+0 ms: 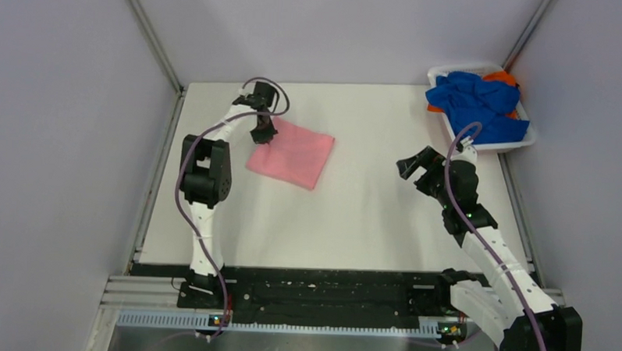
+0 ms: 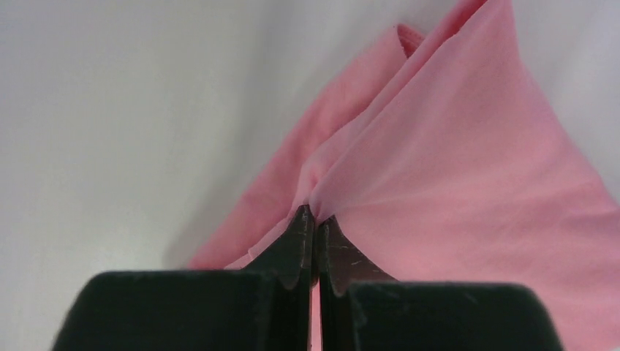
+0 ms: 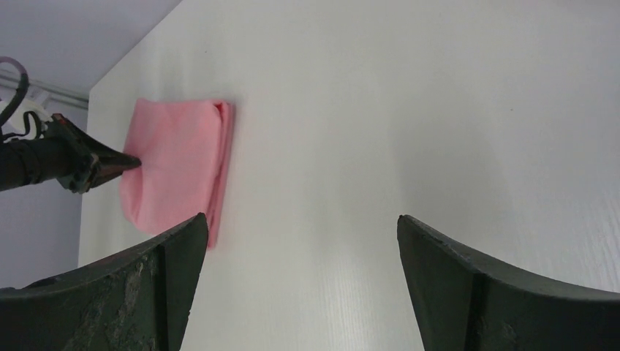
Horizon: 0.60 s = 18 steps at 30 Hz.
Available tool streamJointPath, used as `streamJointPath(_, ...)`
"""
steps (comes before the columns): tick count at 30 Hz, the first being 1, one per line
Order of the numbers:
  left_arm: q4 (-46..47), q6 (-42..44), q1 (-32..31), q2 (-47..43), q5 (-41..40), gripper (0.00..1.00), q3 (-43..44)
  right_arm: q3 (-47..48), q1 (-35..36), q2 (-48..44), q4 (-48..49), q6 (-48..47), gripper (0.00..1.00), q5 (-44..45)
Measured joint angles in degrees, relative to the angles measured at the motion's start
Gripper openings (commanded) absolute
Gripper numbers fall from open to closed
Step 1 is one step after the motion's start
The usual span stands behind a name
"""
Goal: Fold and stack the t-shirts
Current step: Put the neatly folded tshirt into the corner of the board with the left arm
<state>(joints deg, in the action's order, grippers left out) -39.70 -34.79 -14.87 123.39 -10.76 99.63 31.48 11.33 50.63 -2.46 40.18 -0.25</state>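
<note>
While my left gripper is pinched tight on a fold of the pink shirt, with nothing but cloth between its closed jaws, my right gripper hangs wide open and empty over the bare table.

The pink shirt lies folded into a rough square at the far left of the table. Its far-left edge is drawn up into a small tent where I hold it. The blue shirt is heaped in the white basket at the far right corner, with the orange shirt peeking out behind it.

I judge this cloth to be light, thin and limp. It will sag from any single pinch, and the folded layers may slide apart if I catch only the top one. A grip at an edge or corner that goes through every layer should carry it best, and the open right gripper could take the opposite side.

I can read no brand, label or writing anywhere, and no neck tag shows on the pink shirt.
</note>
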Motion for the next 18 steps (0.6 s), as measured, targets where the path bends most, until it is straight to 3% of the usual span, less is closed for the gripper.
streamJointPath(9,-2.60,3.58,13.57,8.55,-14.12,0.00,15.52,0.00,0.00,0.00,-0.22,-1.57,0.99,1.75)
streamJointPath(13,-2.78,6.25,18.12,14.64,-15.65,0.00,26.47,0.00,0.00,0.02,-0.55,-2.34,0.99,3.19)
streamJointPath(18,-0.87,9.70,21.70,18.95,-17.33,0.00,33.05,0.13,0.00,0.68,-0.92,-2.95,0.99,4.26)
